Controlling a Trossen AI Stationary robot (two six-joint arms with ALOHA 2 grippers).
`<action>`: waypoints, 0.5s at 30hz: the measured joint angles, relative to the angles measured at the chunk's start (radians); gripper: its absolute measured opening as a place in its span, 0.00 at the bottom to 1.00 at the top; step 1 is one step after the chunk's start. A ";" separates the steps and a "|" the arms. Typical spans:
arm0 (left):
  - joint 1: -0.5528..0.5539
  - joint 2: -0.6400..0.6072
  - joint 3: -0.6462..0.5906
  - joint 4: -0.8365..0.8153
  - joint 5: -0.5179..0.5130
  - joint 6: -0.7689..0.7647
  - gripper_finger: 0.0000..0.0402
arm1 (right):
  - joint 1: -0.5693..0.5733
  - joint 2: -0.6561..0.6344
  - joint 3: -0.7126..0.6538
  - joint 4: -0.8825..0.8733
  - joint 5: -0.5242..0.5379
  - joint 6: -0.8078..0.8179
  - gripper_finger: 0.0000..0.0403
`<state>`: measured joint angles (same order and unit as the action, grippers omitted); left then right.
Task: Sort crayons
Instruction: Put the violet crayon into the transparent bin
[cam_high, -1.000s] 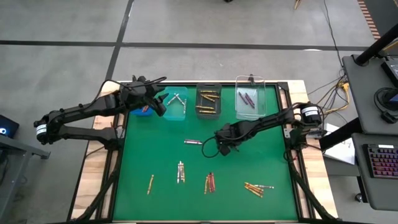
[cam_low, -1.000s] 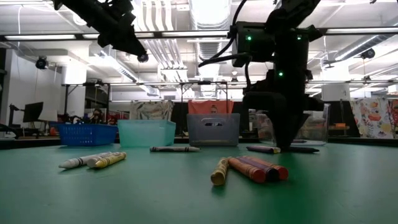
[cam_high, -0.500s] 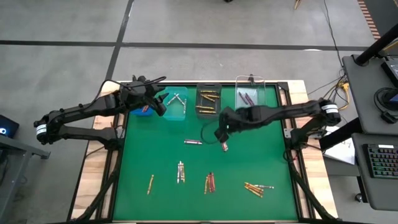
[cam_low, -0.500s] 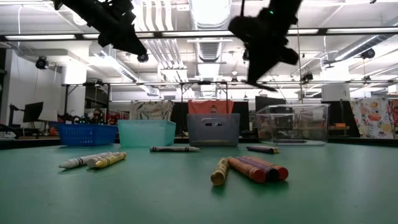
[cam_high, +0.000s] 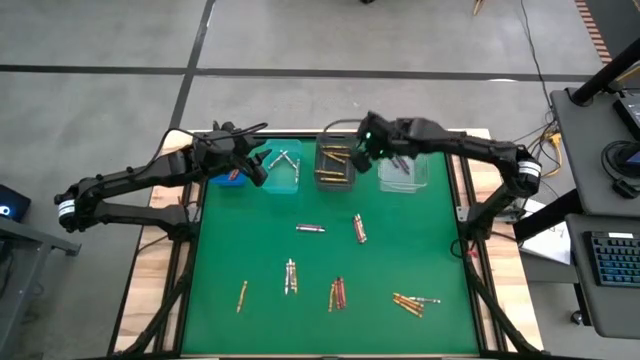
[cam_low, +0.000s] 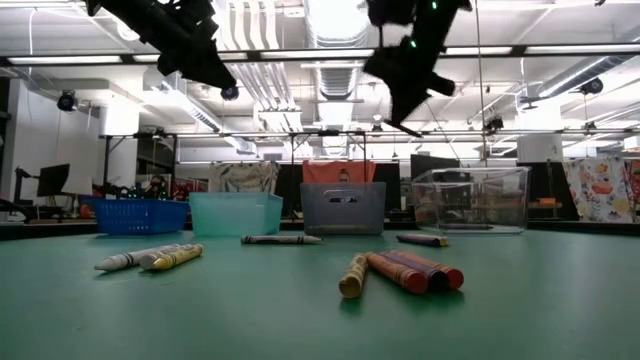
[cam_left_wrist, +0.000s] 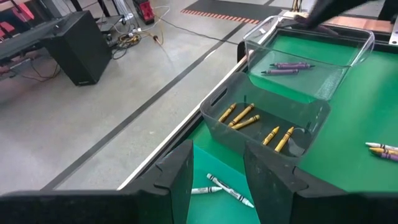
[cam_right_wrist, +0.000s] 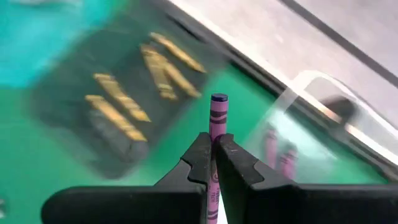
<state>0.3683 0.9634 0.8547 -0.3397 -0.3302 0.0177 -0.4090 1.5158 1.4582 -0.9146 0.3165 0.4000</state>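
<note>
Above the far bins: right gripper (cam_high: 366, 148) hangs between the grey bin (cam_high: 335, 178) and the clear bin (cam_high: 404, 182), well off the table (cam_high: 400, 255).
Right jaws: clenched on a purple crayon (cam_right_wrist: 217, 118), which sticks out past the fingertips (cam_right_wrist: 200, 146).
Left gripper: (cam_high: 252, 158) hovers over the far left, between the blue bin (cam_high: 226, 180) and the teal bin (cam_high: 284, 180).
Left jaws: parted, grasping nothing; the wrist view shows both fingers (cam_left_wrist: 181, 168) with a gap between them.
Blue bin: one red crayon (cam_high: 233, 174) inside.
Teal bin: silver-grey crayons (cam_high: 283, 158) inside.
Grey bin: gold-orange crayons (cam_left_wrist: 245, 116) inside.
Clear bin: two purple crayons (cam_left_wrist: 287, 67) lying side by side.
Table, middle: one silver-grey crayon (cam_high: 309, 229) and, to its right, a small reddish cluster (cam_high: 359, 229).
Table, near edge: a gold crayon (cam_high: 242, 295) alone at left, a silver pair (cam_high: 290, 276) beside it, a red-and-gold bunch (cam_high: 338, 293) in the centre, a gold-and-silver group (cam_high: 414, 301) at right.
Low view: loose crayons lie flat on the green surface, the four bins stand in a row behind them.
</note>
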 joint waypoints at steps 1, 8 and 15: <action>0.000 0.000 0.000 0.000 0.000 0.000 0.31 | -0.031 0.000 -0.003 -0.019 0.001 0.000 0.03; 0.000 0.000 0.000 0.000 0.000 0.000 0.31 | -0.220 0.001 -0.058 -0.086 0.000 0.000 0.03; 0.000 0.000 0.000 -0.001 0.000 0.000 0.31 | -0.327 0.001 -0.184 -0.050 -0.001 0.000 0.03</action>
<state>0.3683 0.9634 0.8547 -0.3405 -0.3302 0.0175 -0.7360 1.5169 1.2746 -0.9643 0.3152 0.4000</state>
